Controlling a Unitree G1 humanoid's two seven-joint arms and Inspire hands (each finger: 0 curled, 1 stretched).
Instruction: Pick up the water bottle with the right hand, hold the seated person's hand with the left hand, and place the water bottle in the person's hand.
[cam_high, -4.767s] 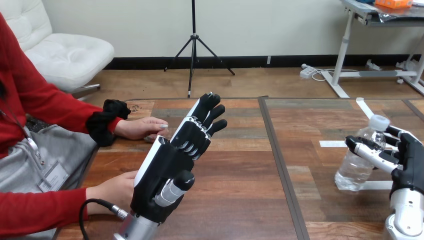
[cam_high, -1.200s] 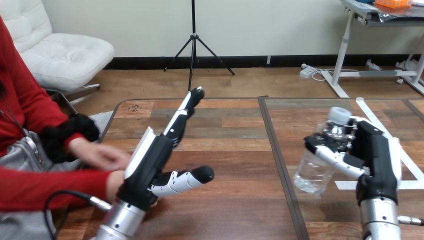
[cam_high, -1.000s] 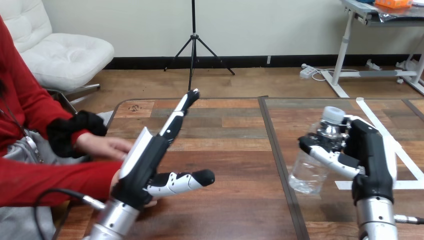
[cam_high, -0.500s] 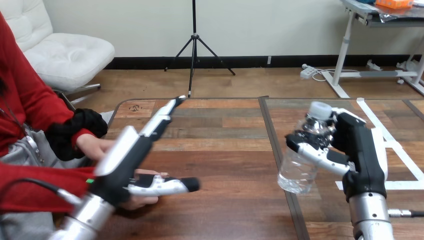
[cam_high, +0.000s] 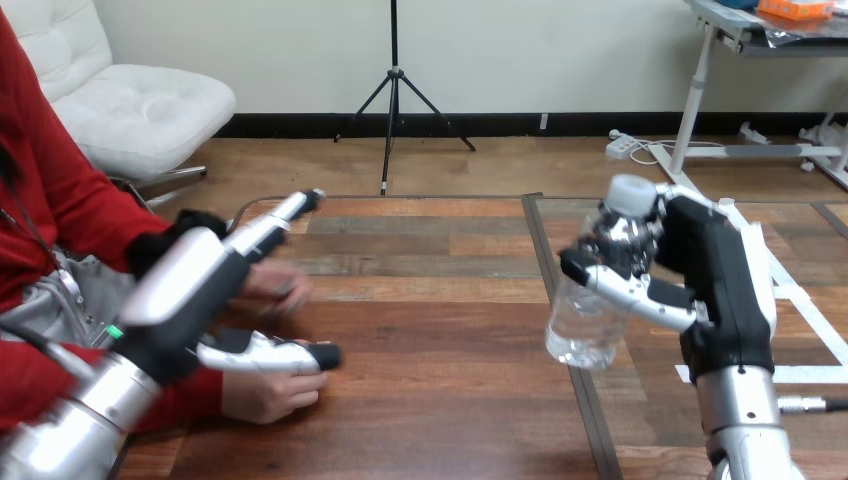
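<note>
Red-sleeved at 8 o'clock, the person's hand (cam_high: 262, 388) rests on the wooden table (cam_high: 440, 300) just under the left hand (cam_high: 185, 290), whose fingers and thumb lie straight and spread, curled round nothing. At 3 o'clock the right hand (cam_high: 715, 275) has its fingers wrapped round the water bottle (cam_high: 590, 305), tilted and seemingly clear of the tabletop. Step 1 looks done and step 2 is in hand: next, I judge, the left hand must close gently on the person's hand, so the bottle can travel toward 9 o'clock.
</note>
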